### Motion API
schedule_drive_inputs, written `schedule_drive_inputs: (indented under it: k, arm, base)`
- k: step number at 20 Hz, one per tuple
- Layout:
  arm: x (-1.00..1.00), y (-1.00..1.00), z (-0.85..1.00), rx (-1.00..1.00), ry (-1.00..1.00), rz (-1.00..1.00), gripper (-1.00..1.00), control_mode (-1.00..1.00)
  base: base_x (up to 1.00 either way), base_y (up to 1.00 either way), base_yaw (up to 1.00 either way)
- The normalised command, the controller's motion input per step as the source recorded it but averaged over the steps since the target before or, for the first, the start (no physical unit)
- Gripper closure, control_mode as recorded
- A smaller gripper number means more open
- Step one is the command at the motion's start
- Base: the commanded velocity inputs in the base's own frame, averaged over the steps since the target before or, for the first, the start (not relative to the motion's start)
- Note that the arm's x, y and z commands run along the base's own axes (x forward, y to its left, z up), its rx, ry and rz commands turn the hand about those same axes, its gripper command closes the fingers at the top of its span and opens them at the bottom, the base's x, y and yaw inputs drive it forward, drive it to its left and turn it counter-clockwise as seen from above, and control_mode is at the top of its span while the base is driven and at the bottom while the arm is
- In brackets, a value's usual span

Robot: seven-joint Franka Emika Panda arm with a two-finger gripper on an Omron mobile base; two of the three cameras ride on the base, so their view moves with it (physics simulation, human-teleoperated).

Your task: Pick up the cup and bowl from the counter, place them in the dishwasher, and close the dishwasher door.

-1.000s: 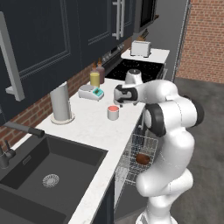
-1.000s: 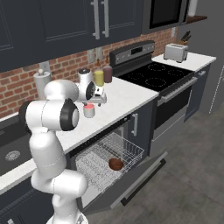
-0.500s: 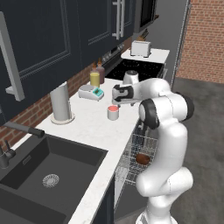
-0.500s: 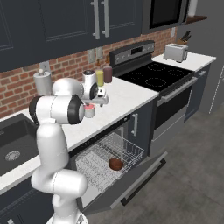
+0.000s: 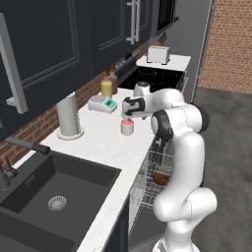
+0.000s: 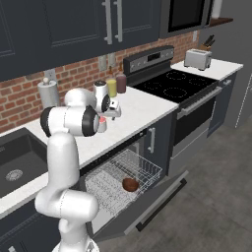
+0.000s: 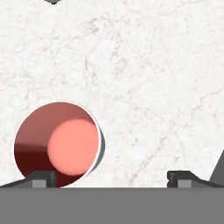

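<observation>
The cup (image 5: 127,127), light grey with a red-pink inside, stands upright on the white counter (image 5: 101,145) near its front edge. My gripper (image 5: 129,116) hangs just above it, pointing down, open and holding nothing. In the hand view the cup (image 7: 57,144) lies off to the left by one fingertip (image 7: 41,178), not centred between the two of the gripper (image 7: 111,178). The dark-brown bowl (image 6: 130,184) rests in the pulled-out wire rack (image 6: 147,170) of the dishwasher. The dishwasher door (image 6: 147,209) is dropped open. From the right base, my arm partly covers the cup (image 6: 102,125).
A grey roll (image 5: 68,115) on a round base stands at the back of the counter. A yellow jar (image 5: 106,88) and a small white scale (image 5: 102,104) sit further along. The black stove (image 6: 172,83) is beyond, the sink (image 5: 54,192) nearer.
The hand has slid a little along the counter to stand over the cup, and the elbow has swung. Cup and bowl have stayed put; the jaws stay wide.
</observation>
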Motion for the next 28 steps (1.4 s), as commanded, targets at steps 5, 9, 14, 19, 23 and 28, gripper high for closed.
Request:
schedule_drive_inputs:
  k: [5, 9, 14, 19, 23, 28]
  arm:
    - [0.34, 0.16, -0.18, 0.0, 0.0, 0.0, -1.0, -1.0]
    - [0.27, 0.02, -0.17, 0.0, 0.02, 0.0, -1.0, -1.0]
    - [0.23, 0.0, -0.14, 0.0, 0.03, 0.0, -1.0, -1.0]
    - [0.18, 0.0, -0.11, 0.0, 0.04, 0.0, -1.0, -1.0]
    - [0.19, 0.0, -0.12, 0.0, 0.03, 0.0, -1.0, -1.0]
    - [0.06, 0.0, -0.12, 0.0, 0.04, 0.0, 1.0, -1.0]
  base:
    - [0.0, 0.0, 0.0]
    - [0.0, 0.0, 0.0]
    - [0.0, 0.0, 0.0]
    - [0.0, 0.0, 0.0]
    - [0.0, 0.0, 0.0]
    - [0.0, 0.0, 0.0]
